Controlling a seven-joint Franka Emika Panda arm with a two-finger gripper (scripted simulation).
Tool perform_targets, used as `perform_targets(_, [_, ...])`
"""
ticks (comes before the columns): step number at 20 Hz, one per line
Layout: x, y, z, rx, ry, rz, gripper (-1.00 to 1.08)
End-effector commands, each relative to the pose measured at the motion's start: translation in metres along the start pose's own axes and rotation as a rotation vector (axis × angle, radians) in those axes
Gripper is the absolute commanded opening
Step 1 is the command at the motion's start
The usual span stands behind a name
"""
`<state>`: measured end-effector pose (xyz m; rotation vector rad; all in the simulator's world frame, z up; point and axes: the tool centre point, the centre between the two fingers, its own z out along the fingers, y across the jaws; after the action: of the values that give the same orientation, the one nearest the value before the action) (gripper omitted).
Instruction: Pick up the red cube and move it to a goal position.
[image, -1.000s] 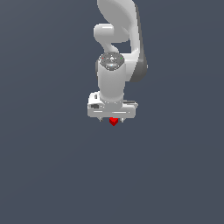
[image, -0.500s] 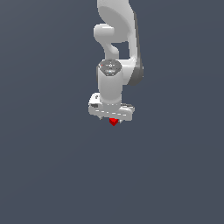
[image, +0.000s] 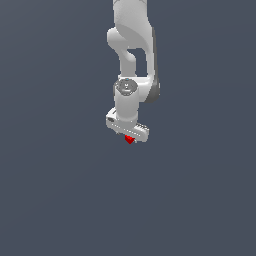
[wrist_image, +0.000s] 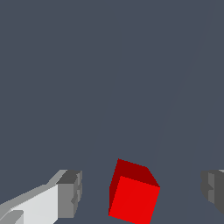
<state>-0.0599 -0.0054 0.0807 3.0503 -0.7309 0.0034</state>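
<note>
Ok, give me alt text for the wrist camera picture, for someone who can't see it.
A small red cube sits between the two grey fingers of an open gripper, touching neither. Behind it is a plain dark grey floor.

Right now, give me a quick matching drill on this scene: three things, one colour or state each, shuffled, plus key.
Things:
1. cube
2. gripper
3. floor

States:
A. plain dark grey-blue
B. bright red, between the fingers, touching neither
C. open, one finger pad on each side of the cube

Pairs: 1-B, 2-C, 3-A
</note>
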Motion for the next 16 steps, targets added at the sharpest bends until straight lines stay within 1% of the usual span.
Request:
perform_targets(1, [-0.010,0.002,0.014,0.000,0.000,0.070,1.00])
perform_targets(9, [-0.032,0.004,0.047,0.001,-0.002,0.231,1.00])
perform_targets(16, [-0.041,0.003,0.061,0.002,-0.003,0.296,1.00])
